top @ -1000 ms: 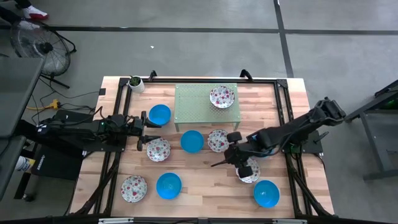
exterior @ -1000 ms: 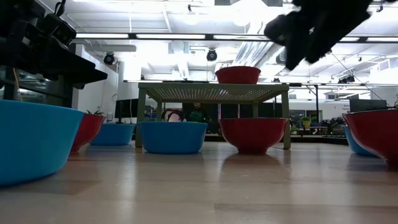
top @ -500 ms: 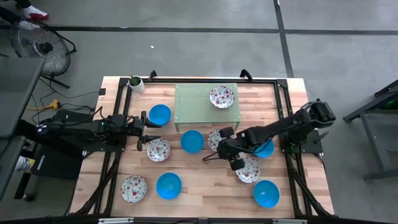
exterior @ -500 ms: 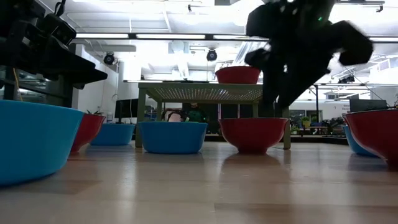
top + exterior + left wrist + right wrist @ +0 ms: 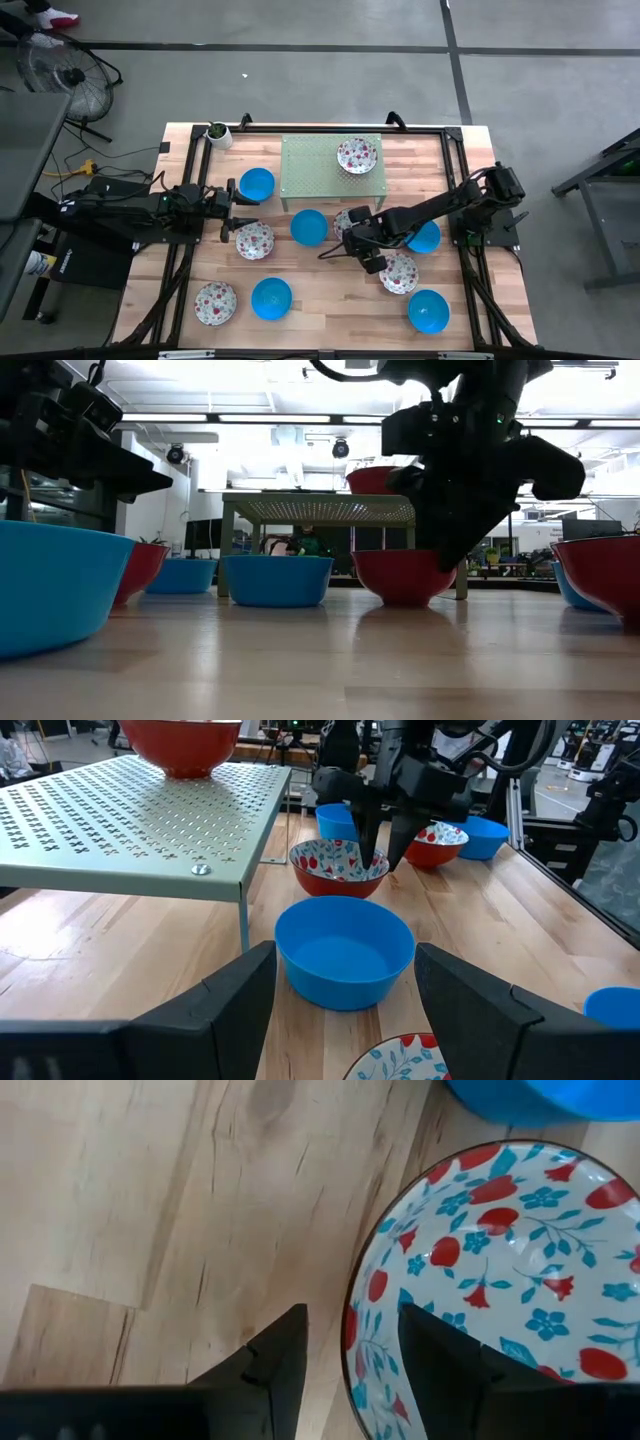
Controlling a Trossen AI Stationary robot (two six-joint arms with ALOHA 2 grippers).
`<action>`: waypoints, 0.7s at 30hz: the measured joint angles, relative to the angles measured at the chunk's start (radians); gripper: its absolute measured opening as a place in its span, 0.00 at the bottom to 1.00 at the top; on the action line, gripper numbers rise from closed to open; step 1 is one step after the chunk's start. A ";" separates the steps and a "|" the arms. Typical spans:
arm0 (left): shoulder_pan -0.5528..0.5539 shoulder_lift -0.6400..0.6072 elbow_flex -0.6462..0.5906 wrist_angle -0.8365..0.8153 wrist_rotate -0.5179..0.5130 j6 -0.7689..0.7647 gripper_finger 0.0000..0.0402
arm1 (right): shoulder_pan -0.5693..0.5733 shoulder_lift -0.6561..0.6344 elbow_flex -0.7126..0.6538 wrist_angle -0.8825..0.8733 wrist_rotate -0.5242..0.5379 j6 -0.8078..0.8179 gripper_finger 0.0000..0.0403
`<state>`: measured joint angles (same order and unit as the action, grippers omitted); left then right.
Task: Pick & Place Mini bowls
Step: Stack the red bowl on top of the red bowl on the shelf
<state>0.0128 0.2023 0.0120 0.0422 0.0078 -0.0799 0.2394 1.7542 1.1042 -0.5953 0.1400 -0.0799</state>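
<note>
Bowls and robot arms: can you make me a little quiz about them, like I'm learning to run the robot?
1. True or false: a floral bowl sits on top of the green rack.
2. Pick one. The right gripper has its open fingers on either side of: A) a blue bowl's rim, B) the rim of the lower floral bowl, C) a leg of the rack.
3. In the high view, what stands in the far left corner of the table?

Key
1. True.
2. B.
3. A small white pot with a green plant.
</note>
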 joint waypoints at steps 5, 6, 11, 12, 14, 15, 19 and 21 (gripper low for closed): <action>0.000 0.000 0.000 0.000 0.000 0.000 0.58 | 0.000 0.000 0.000 -0.007 0.007 0.000 0.28; 0.000 0.000 0.000 0.000 0.000 0.000 0.58 | 0.000 0.000 0.000 -0.010 0.006 0.000 0.26; 0.000 0.000 0.000 0.000 0.000 0.000 0.58 | 0.000 0.008 0.000 -0.014 0.000 0.001 0.17; 0.000 0.000 0.000 0.000 0.000 0.000 0.58 | 0.000 0.008 0.000 -0.014 0.000 0.001 0.16; 0.000 0.000 0.000 0.000 0.000 0.000 0.58 | 0.000 0.008 0.000 -0.013 0.007 0.000 0.13; 0.000 0.000 0.000 0.000 0.000 0.000 0.58 | -0.001 0.008 0.000 -0.014 0.009 0.000 0.12; 0.000 0.000 0.000 0.000 0.000 0.000 0.58 | -0.004 0.008 0.000 -0.016 0.004 0.000 0.08; 0.000 0.000 0.000 0.000 0.000 0.000 0.58 | -0.004 0.007 0.001 -0.014 0.013 -0.002 0.04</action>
<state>0.0129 0.2022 0.0120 0.0422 0.0077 -0.0798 0.2356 1.7615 1.1050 -0.6097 0.1531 -0.0815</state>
